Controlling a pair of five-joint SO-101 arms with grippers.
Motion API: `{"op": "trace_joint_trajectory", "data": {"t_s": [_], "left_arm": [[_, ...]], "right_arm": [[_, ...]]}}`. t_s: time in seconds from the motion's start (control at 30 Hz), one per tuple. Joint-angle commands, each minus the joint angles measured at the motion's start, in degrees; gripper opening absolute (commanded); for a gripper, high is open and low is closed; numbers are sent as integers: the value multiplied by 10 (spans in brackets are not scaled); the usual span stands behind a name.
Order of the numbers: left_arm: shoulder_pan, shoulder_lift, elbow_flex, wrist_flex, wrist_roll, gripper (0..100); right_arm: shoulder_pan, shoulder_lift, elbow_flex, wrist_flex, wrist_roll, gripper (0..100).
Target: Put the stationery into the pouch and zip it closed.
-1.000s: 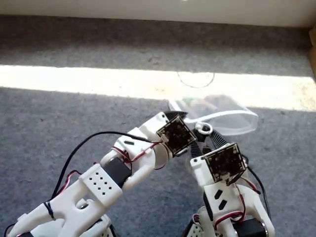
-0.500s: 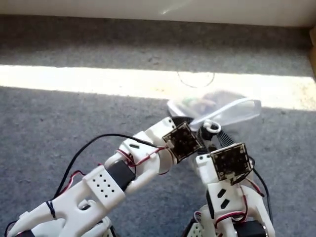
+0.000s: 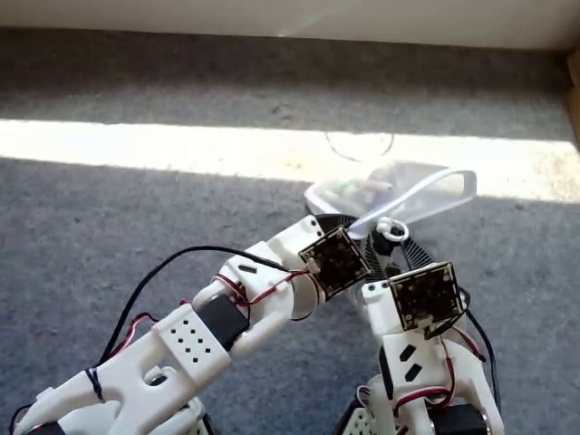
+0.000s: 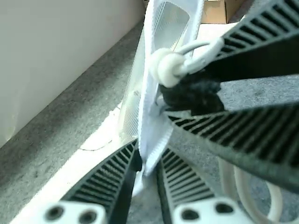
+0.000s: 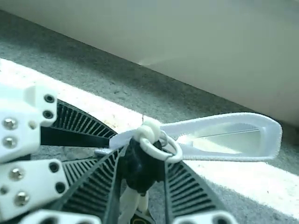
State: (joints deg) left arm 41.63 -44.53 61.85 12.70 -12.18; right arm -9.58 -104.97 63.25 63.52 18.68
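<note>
The clear pouch with a white zip edge is held off the grey carpet, its far end tilted up, with some stationery dimly seen inside. My left gripper is shut on the pouch's near white edge, as the left wrist view shows between its ribbed fingers. My right gripper is right beside it, shut on the black zipper pull with its white cord loop. In the right wrist view the pouch stretches away from the pull.
A sunlit band crosses the grey carpet just behind the pouch, and a thin wire loop lies in it. A pale wall bounds the far side. A cardboard box stands at the right edge.
Both grippers have moved a little to the right with the pouch. The pouch's far end has risen and it now stands more on edge.
</note>
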Motion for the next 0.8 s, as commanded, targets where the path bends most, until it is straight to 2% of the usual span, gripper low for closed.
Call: {"op": "trace_joint_trajectory", "data": {"t_s": [0.0, 0.2, 0.6, 0.77], "left_arm": [[-33, -14, -7, -7, 4, 6], [-53, -14, -7, -6, 6, 6], [-70, -14, -7, -6, 4, 6], [-76, -14, -6, -6, 4, 6]], "right_arm": [[48, -3, -27, -43, -32, 5], [115, -3, -26, -75, -62, 5], [120, -3, -26, -78, -63, 5], [121, -3, -26, -79, -93, 5]]}}
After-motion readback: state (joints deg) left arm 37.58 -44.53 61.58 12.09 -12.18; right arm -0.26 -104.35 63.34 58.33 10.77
